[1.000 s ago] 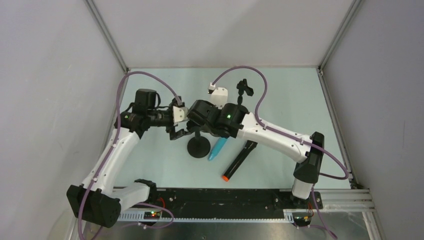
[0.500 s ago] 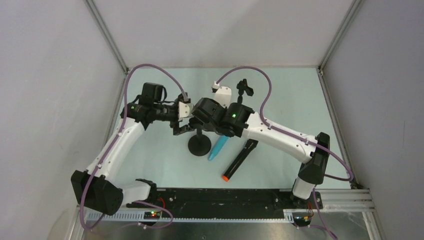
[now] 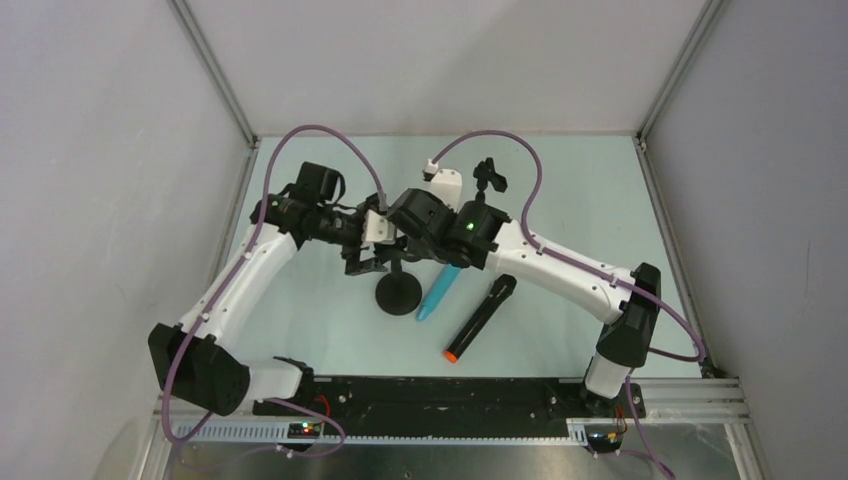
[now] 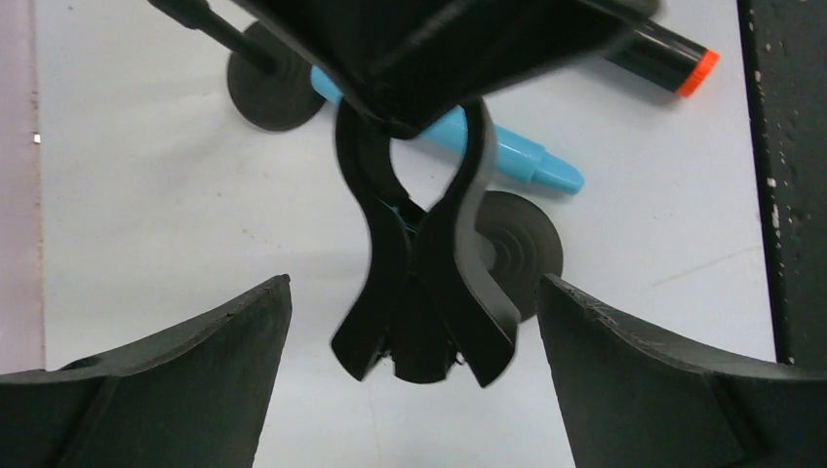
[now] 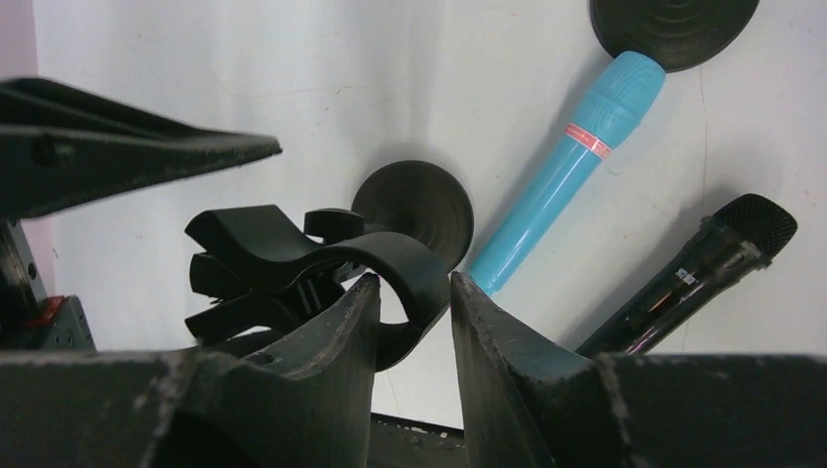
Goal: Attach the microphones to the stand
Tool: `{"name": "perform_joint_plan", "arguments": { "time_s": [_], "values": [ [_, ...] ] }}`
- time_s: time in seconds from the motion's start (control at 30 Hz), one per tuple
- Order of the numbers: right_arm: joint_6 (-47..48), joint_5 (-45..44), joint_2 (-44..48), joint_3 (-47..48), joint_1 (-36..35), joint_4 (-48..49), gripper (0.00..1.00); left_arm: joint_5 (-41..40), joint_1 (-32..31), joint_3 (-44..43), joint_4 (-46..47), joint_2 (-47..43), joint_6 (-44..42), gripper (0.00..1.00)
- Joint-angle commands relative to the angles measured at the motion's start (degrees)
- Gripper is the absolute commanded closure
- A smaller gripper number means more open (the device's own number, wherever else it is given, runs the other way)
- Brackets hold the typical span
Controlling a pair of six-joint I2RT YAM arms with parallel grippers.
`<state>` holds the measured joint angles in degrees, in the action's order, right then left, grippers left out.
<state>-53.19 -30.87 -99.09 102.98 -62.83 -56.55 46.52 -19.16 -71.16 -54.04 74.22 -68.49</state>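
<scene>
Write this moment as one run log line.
left gripper: open around clip | right gripper: shut on clip | blue microphone, black microphone: on table

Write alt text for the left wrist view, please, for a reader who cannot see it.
A black spring clip stands in the centre between the wide-open fingers of the left end effector, touching neither; the right end effector covers its top. Behind it, a turquoise microphone and a black microphone with an orange end lie on the white table.

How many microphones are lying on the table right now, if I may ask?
2. The turquoise microphone lies just right of the stand's round base; the black microphone with the orange cap lies further right, apart from it. None seems hidden.
</scene>
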Motion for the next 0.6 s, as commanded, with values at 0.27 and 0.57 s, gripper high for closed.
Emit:
{"name": "perform_joint_plan", "arguments": {
  "time_s": [0.27,0.57],
  "values": [
    [3.2,0.6,1.0,-1.3,1.5,-0.9,0.64,-1.2,0.3,-4.3,-6.4,0.9,-4.6,0.02],
    [3.3,0.3,1.3,-1.2,1.2,-0.5,0.64,-0.4,-0.1,-6.5,-6.4,3.5,-3.4,0.07]
  ]
}}
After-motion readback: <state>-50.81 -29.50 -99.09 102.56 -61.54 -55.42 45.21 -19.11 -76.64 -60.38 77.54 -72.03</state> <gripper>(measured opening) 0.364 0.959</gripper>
